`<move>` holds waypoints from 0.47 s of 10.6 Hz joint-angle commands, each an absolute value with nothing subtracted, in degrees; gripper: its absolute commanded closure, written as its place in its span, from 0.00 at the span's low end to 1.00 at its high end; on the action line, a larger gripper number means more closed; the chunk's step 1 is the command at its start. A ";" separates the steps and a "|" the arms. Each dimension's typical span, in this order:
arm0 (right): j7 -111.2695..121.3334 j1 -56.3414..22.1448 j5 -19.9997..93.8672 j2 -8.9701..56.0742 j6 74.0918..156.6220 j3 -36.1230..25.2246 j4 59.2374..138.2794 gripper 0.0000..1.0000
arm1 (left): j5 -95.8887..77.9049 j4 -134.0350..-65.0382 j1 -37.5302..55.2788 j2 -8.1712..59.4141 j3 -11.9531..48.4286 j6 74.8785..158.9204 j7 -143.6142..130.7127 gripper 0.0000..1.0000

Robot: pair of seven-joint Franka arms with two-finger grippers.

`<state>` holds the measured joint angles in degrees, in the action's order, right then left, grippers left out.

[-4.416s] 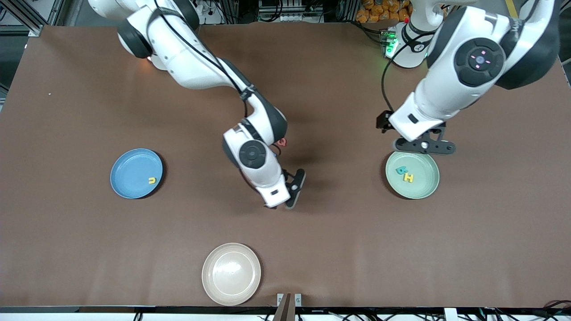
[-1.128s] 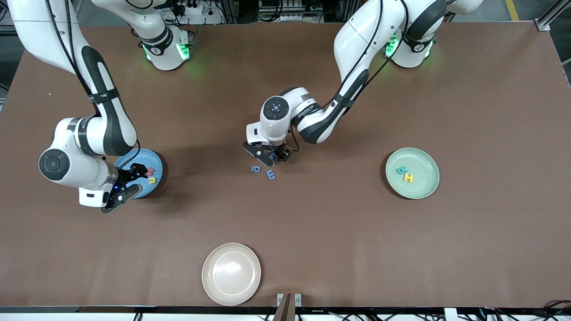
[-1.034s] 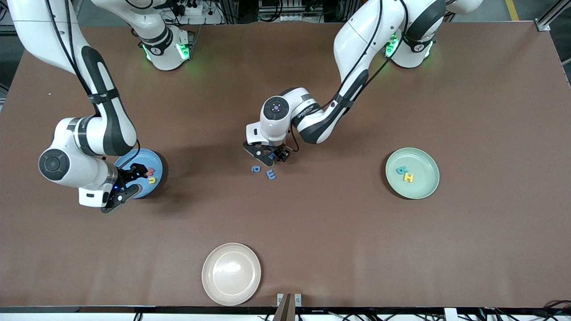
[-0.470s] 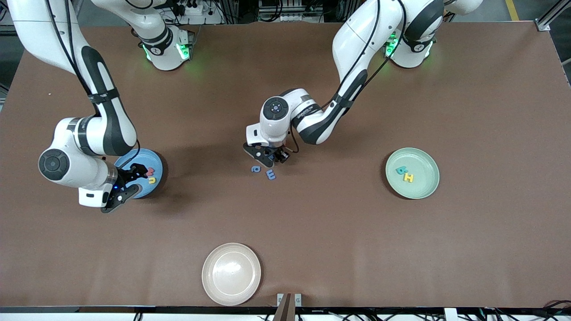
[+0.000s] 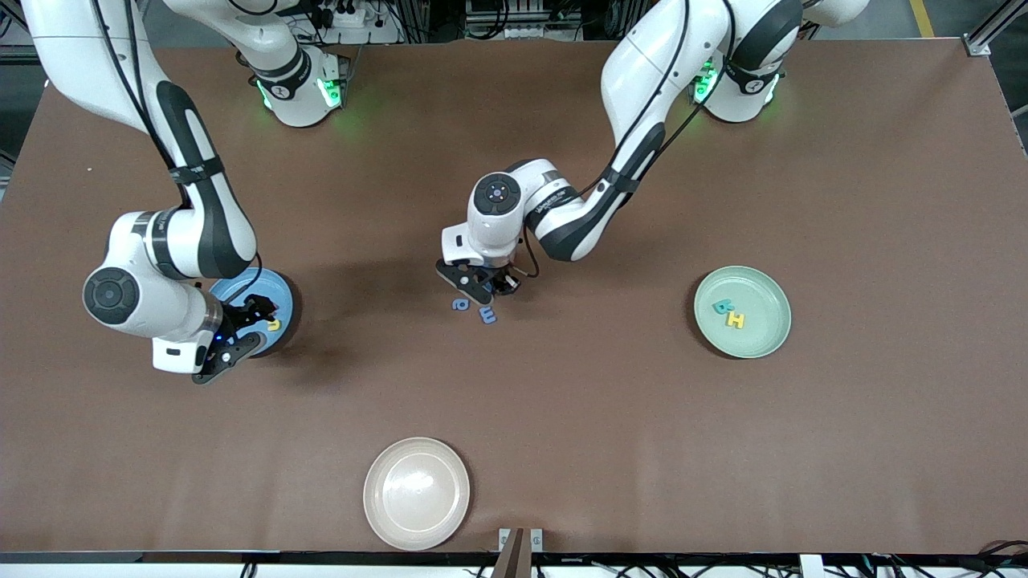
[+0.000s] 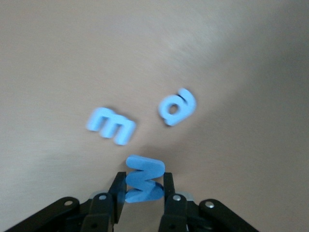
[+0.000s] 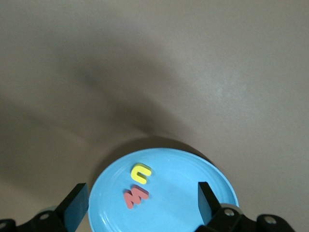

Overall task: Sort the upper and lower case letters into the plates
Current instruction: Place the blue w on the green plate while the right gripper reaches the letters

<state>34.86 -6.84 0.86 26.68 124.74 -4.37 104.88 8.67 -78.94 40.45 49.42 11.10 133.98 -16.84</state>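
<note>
My left gripper (image 5: 480, 286) is low over the middle of the table and shut on a blue zigzag letter (image 6: 145, 168), seen in the left wrist view between its fingers (image 6: 118, 189). Two more blue letters lie on the table beside it: an "a" (image 5: 460, 304) (image 6: 176, 106) and an "m" (image 5: 487, 315) (image 6: 112, 125). My right gripper (image 5: 241, 333) (image 7: 141, 203) is open and empty over the blue plate (image 5: 281, 291) (image 7: 193, 193), which holds a yellow letter (image 7: 141, 173) (image 5: 275, 324) and a red letter (image 7: 135, 195). The mint plate (image 5: 767, 297) holds a teal letter (image 5: 724, 306) and a yellow H (image 5: 736, 320).
A beige plate (image 5: 416, 493) with nothing in it sits near the table's edge closest to the front camera. The brown table (image 5: 602, 417) is bare between the plates but for the blue letters.
Since 4.4 s ago the right arm went from the table's middle to the blue plate, where the red letter now lies; the left arm went from the mint plate to the blue letters. Lately the right gripper shifted slightly.
</note>
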 commanded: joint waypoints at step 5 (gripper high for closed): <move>21.30 -16.33 0.79 26.54 124.54 -4.39 102.14 0.00 | 10.55 -96.99 12.99 24.29 20.62 117.51 -15.13 1.00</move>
